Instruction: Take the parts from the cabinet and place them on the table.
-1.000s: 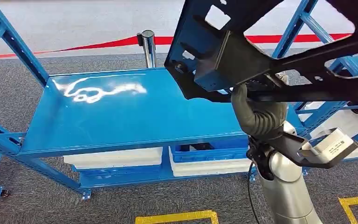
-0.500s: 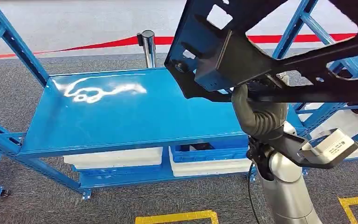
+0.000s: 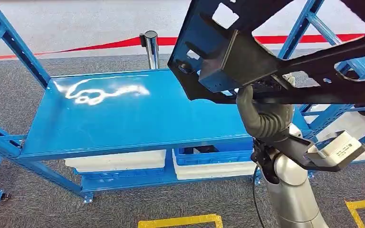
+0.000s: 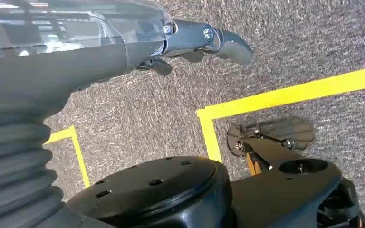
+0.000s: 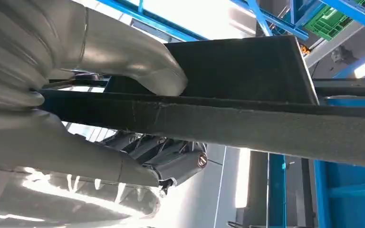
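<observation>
So, looks like mid-carry: big black frame part (image 3: 275,61) held up in the air by the right hand (image 3: 261,116), not yet down on the blue table (image 3: 123,118).

How to do this bit well, IMO:
- Swing across over the bare blue top first, then lower slowly and level.
- Go easy on speed. Long overhang either side of the grip, so probably keen to tip or twist in the hand.
- Mind the blue rack upright (image 3: 309,28) just behind the part on the right. Easy to clip with a frame that wide.
- Aim for the middle of the top, well in from the front edge and away from the stanchion post (image 3: 150,45) at the back.
- Let go only once flat on the surface.

As for where things sit: gripping the part from underneath, thumb (image 5: 138,66) hooked over one of the bars, darker fingers (image 5: 171,161) wrapped below it. Clamped firmly, going by the right wrist view. Most of the frame above the hand and spreading out to both sides, hanging over the right end of the table and well clear of it.

Left hand (image 4: 204,42) down low over the grey carpet and yellow floor tape (image 4: 275,97), holding nothing, fingers loosely apart.
</observation>
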Robot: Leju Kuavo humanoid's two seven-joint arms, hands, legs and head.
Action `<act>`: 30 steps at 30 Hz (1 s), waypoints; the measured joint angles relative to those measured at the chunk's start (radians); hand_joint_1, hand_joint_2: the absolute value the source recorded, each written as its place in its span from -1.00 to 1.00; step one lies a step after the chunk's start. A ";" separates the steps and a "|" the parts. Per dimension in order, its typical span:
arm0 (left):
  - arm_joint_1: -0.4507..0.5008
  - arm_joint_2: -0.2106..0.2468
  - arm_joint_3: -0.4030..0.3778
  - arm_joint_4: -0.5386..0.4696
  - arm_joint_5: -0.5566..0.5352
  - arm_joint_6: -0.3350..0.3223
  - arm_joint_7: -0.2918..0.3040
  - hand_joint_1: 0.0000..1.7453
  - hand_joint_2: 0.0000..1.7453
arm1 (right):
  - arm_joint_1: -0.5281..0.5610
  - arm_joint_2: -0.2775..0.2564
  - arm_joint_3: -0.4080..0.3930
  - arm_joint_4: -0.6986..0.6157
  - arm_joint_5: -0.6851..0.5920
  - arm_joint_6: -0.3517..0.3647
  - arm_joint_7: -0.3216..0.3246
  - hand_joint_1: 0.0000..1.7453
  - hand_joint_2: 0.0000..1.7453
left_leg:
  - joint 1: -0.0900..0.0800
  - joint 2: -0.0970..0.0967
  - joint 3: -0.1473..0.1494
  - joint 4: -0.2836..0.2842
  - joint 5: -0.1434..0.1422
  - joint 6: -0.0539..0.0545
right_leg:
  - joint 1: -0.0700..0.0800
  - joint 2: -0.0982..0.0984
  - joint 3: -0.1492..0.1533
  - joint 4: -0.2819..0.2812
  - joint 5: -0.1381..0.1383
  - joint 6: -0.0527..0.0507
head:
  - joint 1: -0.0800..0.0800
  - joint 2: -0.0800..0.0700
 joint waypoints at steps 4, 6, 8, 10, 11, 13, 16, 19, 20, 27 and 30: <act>0.000 0.002 0.000 0.000 -0.002 0.000 0.002 -1.00 1.00 | 0.000 0.000 0.001 0.000 0.000 -0.001 0.000 1.00 1.00 | -0.008 0.000 0.000 0.001 -0.003 0.006 | -0.008 0.000 0.000 -0.001 -0.001 0.008 | -0.001 0.000; 0.000 0.002 0.000 0.000 -0.002 0.000 0.003 -1.00 1.00 | 0.001 0.001 0.000 -0.003 -0.001 -0.002 0.000 1.00 1.00 | 0.003 0.001 0.007 -0.012 0.001 0.013 | -0.006 0.000 0.003 -0.002 -0.006 0.015 | -0.003 0.000; -0.001 0.002 0.000 0.000 -0.002 0.002 0.003 -1.00 1.00 | 0.000 0.001 0.000 -0.003 -0.001 -0.003 -0.001 1.00 1.00 | 0.008 0.004 0.015 -0.019 0.001 0.017 | -0.007 -0.001 -0.025 0.062 -0.045 0.018 | 0.008 0.000; -0.001 0.002 0.000 0.000 -0.002 0.003 0.003 -1.00 1.00 | 0.004 0.001 -0.001 -0.003 -0.002 -0.003 -0.002 1.00 1.00 | 0.010 0.005 0.016 -0.019 0.000 0.019 | -0.011 -0.001 -0.115 0.228 -0.114 0.020 | 0.018 0.000; 0.000 0.002 0.000 0.000 -0.002 0.003 0.003 -1.00 1.00 | 0.005 0.000 -0.001 -0.003 -0.002 -0.003 -0.002 1.00 1.00 | 0.011 0.005 0.016 -0.018 0.000 0.018 | -0.014 -0.001 -0.154 0.292 -0.128 0.022 | 0.020 0.000; 0.000 0.002 0.000 0.000 -0.002 0.003 0.003 -1.00 1.00 | 0.007 -0.001 -0.002 -0.003 -0.002 -0.004 -0.002 1.00 1.00 | 0.018 0.003 0.019 -0.018 -0.003 0.013 | -0.022 -0.002 -0.169 0.290 -0.090 0.028 | 0.025 0.000; 0.000 0.003 0.000 0.000 -0.004 0.003 0.003 -1.00 1.00 | 0.006 -0.001 -0.002 -0.003 -0.002 -0.004 -0.002 1.00 1.00 | 0.030 0.000 0.026 -0.007 -0.016 -0.013 | -0.044 -0.006 -0.069 0.052 0.050 0.053 | 0.039 0.000; 0.000 0.006 0.000 0.000 -0.005 0.004 0.003 -1.00 1.00 | 0.009 -0.001 -0.002 -0.005 -0.003 -0.004 -0.002 1.00 1.00 | 0.022 -0.002 0.022 -0.004 -0.016 -0.034 | -0.036 0.000 -0.068 0.040 0.029 0.038 | 0.035 0.000; 0.001 0.006 0.000 0.000 -0.005 0.004 0.003 -1.00 1.00 | 0.008 -0.001 -0.003 -0.005 -0.003 -0.005 -0.002 1.00 1.00 | 0.025 -0.001 0.026 -0.010 -0.013 -0.039 | -0.035 0.001 -0.071 0.044 0.028 0.031 | 0.030 0.000; 0.001 0.007 0.000 0.000 -0.008 0.004 0.002 -1.00 1.00 | 0.005 0.000 -0.002 -0.005 -0.006 -0.005 -0.002 1.00 1.00 | 0.021 0.003 -0.108 0.320 -0.170 -0.043 | -0.030 -0.005 -0.063 0.041 0.028 -0.005 | -0.018 0.000; 0.000 0.007 0.000 0.000 -0.009 0.004 0.003 -1.00 1.00 | 0.005 0.000 -0.003 -0.005 -0.008 -0.005 -0.002 1.00 1.00 | 0.023 0.003 -0.026 0.152 -0.067 -0.038 | -0.032 -0.002 -0.052 0.042 0.022 -0.004 | -0.022 0.000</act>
